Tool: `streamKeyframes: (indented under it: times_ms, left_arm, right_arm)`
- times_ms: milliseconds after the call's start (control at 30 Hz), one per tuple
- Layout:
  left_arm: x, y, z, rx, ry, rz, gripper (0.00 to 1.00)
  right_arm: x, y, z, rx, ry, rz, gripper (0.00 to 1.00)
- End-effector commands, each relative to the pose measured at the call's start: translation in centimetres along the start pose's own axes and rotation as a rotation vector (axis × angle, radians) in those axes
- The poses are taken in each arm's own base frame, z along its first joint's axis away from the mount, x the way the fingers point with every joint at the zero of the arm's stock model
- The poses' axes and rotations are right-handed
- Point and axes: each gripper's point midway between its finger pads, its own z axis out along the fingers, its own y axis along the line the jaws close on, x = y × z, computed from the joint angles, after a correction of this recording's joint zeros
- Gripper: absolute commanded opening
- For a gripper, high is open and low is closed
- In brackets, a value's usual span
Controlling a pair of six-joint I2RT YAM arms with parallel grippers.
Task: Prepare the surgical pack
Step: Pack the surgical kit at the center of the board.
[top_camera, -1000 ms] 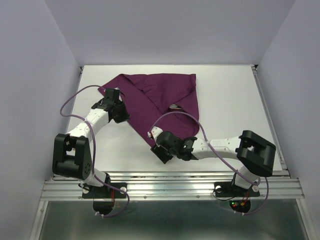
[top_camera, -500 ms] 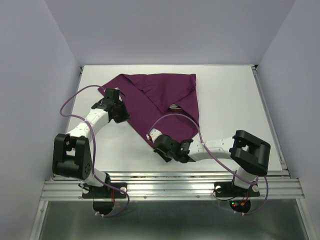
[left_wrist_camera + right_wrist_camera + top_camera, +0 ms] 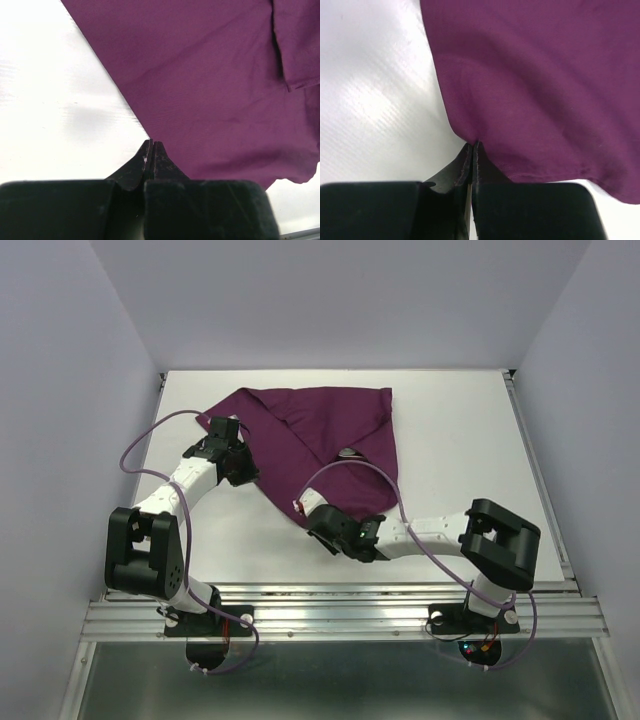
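The right gripper, whose black jaws stood apart a second ago, has shut. Its tips now pinch the near edge of the large deep-purple cloth wrap, which puckers into a small fold at the pinch. From above, the right arm has moved only slightly along the near side of the white table. Its black elbow block has drawn in with it, and the thin purple cable looped over the forearm has shifted slightly.

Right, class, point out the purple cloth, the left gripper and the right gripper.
purple cloth (image 3: 320,425), top view, middle of the folded cloth.
left gripper (image 3: 151,144), left wrist view, between its closed fingertips at the cloth's edge.
right gripper (image 3: 472,146), right wrist view, between its closed fingertips pinching the cloth.
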Motion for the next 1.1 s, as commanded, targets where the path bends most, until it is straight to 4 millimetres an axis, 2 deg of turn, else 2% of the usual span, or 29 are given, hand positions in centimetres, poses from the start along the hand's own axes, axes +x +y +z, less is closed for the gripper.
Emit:
streamKeyframes:
  times_ms: [0,267,400,433,500,767,900,1000,1033,1067]
  left_arm:
    - [-1.6,-0.7,-0.7,0.023,-0.046,0.012,0.00]
    - [-2.5,-0.7,-0.6,0.032,-0.063,-0.001,0.00]
    - [-3.1,-0.3,-0.8,0.019,-0.079,-0.006,0.00]
    - [-3.2,-0.3,-0.8,0.018,-0.081,-0.007,0.00]
    - [-3.5,-0.2,-1.0,0.016,-0.086,-0.009,0.00]
    - [-4.0,-0.1,-1.1,0.011,-0.097,-0.012,0.00]
    - [-3.9,0.0,-1.3,0.012,-0.098,-0.010,0.00]
    - [-3.9,0.2,-1.3,0.008,-0.106,-0.008,0.00]
    - [-3.9,0.2,-1.4,0.010,-0.106,-0.007,0.00]
    - [-3.4,-0.1,-1.3,0.037,-0.090,-0.009,0.00]
  right_arm:
    - [-7.0,-2.7,-1.1,0.074,-0.176,0.067,0.01]
    - [-9.2,-2.7,-0.9,0.075,-0.218,0.098,0.01]
    - [-10.6,-3.8,-0.8,0.098,-0.250,0.114,0.01]
    - [-10.9,-4.7,-0.7,0.114,-0.251,0.126,0.01]
    - [-12.4,-5.4,-0.7,0.123,-0.289,0.145,0.01]
    - [-15.6,-9.2,0.0,0.172,-0.351,0.180,0.01]
    - [-17.4,-12.4,0.4,0.221,-0.378,0.203,0.01]
    - [-18.4,-14.3,1.0,0.244,-0.390,0.185,0.01]
    - [-18.7,-14.4,1.1,0.248,-0.393,0.177,0.01]
    - [-20.5,-16.5,0.8,0.280,-0.434,0.172,0.01]
